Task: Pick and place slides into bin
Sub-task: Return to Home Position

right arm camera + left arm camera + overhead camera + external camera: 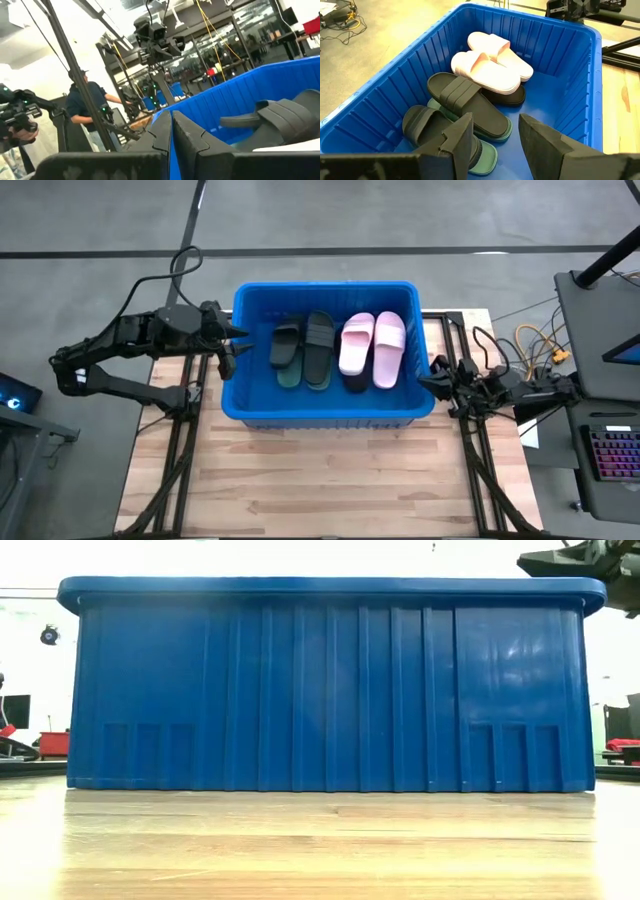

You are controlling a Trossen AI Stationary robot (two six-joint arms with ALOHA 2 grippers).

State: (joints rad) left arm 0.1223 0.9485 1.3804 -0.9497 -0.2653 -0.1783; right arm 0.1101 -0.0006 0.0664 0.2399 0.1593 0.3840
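The left tool (pixel 231 348) hovers at the left short wall of the large rectangular bright blue ribbed plastic bin (pixel 325 286), well above the rolled rim. Its two dark fingers (pixel 461 141) stand well apart and hold nothing. The bin stands toward the far edge of the pale wooden plank worktop (pixel 320 480). All the rubber slip-on slides (pixel 335 352) in view lie inside it. At the left are two charcoal-to-black slides (pixel 320 340), resting on dark green slides (pixel 318 383) whose soles show beneath. To their right the pale pink pair (pixel 372 346) lies side by side on top of a black slide (pixel 356 383). Seven slides can be counted; whether an eighth lies under the stack cannot be told. No slide shows on the worktop outside the bin. The right tool (pixel 437 380) waits just beside the right short wall, outside the bin, with its fingers pressed together and empty. Judged from this layout, placing is complete and the step in hand is the return of both arms to rest. The next move calls for the left arm to draw back from the wall without catching the rim; the right arm needs little travel.
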